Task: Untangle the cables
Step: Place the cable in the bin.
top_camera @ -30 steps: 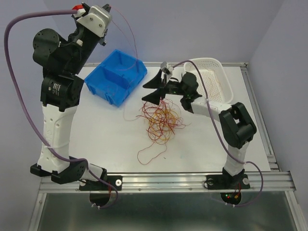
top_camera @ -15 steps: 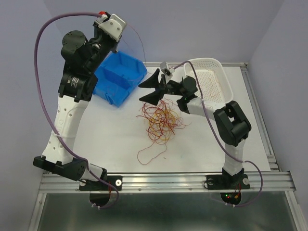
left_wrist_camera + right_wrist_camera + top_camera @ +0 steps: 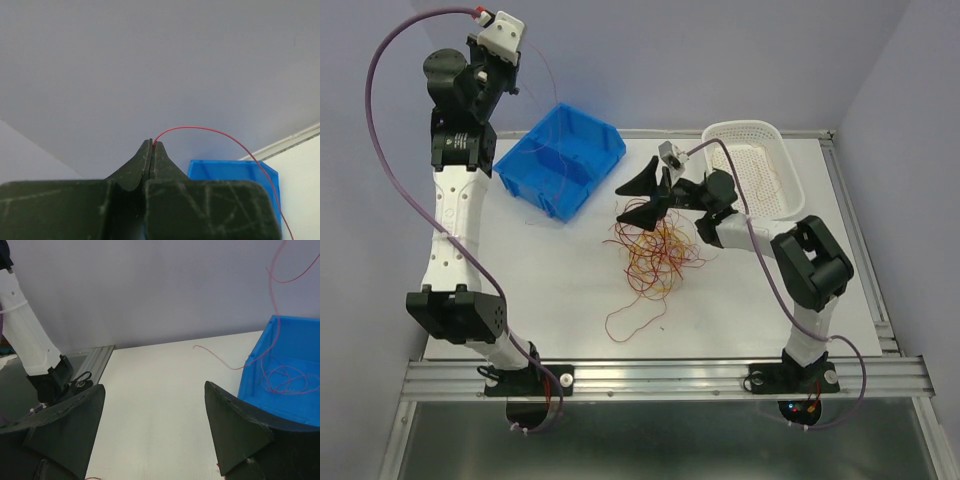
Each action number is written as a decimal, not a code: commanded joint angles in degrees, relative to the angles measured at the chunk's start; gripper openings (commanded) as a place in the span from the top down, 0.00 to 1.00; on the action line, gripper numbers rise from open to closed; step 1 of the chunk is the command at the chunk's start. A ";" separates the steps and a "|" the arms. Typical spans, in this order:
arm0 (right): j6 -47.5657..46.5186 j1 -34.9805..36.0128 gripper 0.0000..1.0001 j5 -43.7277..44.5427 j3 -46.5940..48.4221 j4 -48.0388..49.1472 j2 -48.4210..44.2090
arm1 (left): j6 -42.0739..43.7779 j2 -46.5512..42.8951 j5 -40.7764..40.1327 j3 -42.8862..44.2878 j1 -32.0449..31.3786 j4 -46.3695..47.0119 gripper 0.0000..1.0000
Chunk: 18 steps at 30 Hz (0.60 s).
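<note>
Robotics lab: white table (image 3: 550, 290) w/ alu rail (image 3: 660, 378), plain walls (image 3: 720, 50).

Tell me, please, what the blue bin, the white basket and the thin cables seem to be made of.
Blue bin: likely hard moulded plastic, smooth, slightly glossy; even colour, stiff walls and divider.
White basket: probably plastic too, matte; fine grid of holes all over.
Cables: thin wire, probably with red or yellow plastic coating; strands hold springy loops. The core is not visible.

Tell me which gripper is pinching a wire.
The left gripper, raised high, shut on one red wire; the right gripper stands open by the tangled pile.
</note>
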 commanded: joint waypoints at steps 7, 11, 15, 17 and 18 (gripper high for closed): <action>-1.55 0.21 0.15 0.97 -7.48 3.83 -9.78 | -5.65 8.43 6.44 6.13 7.06 6.45 1.00; -2.16 0.21 0.15 1.94 -10.46 3.74 -12.85 | -6.36 10.89 6.00 8.77 7.59 6.18 1.00; -3.04 0.21 0.15 3.17 -13.71 3.56 -14.88 | -5.66 11.95 6.26 9.31 7.76 5.48 1.00; -3.13 0.21 0.15 3.43 -14.68 3.56 -15.67 | -5.22 11.51 6.79 7.91 7.76 5.57 1.00; -3.48 0.21 0.15 3.61 -15.30 3.56 -16.37 | -4.78 10.99 7.31 5.90 7.85 5.91 1.00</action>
